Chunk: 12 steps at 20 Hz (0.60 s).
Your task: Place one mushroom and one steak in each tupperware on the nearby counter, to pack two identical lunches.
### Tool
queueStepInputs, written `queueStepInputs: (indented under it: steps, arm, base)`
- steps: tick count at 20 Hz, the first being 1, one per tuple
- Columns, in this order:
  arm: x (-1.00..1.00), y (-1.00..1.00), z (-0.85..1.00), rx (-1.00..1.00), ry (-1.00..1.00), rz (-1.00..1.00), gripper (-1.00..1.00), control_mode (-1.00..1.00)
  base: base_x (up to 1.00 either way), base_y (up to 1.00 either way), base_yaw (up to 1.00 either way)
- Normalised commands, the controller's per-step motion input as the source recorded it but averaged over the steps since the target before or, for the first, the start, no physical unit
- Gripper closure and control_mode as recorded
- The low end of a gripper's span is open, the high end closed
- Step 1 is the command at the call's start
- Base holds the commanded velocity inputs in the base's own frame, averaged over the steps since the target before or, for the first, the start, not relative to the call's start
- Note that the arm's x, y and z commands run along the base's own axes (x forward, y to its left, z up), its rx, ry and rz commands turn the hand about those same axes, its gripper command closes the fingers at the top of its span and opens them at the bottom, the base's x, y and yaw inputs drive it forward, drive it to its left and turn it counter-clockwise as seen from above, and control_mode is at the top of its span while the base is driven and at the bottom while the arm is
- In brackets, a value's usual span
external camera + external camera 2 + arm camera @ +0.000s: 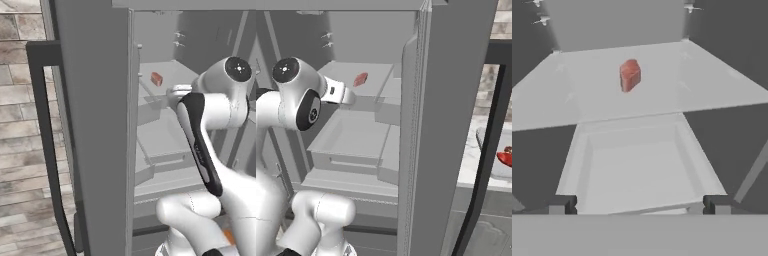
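Inside the fridge, arm stretched level toward the shelf, fingers (640,204) spread wide, empty, steak (630,75) well ahead.

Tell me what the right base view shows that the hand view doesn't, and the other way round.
The right base view alone takes in the open fridge door, the marble counter beyond it, and the grey tupperware there with a red steak already inside. The hand view alone shows the gripper with its fingertips spread wide, and the drawer straight ahead of them. Both show the pink steak lying alone on the upper fridge shelf, untouched.
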Motion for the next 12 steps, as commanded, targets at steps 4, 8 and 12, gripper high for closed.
queueStepInputs:
  steps: [4,8,12]
  arm:
    - [0.53,0.00,0.07,0.00,0.00,-0.11,-1.00,-1.00]
    - [0.52,0.00,0.03,0.00,0.00,-0.07,-1.00,-1.00]
    - [0.60,0.00,0.00,0.00,0.00,-0.02,-1.00,-1.00]
  base:
    - [0.00,0.00,0.00]
    - [0.00,0.00,0.00]
    - [0.00,0.00,0.00]
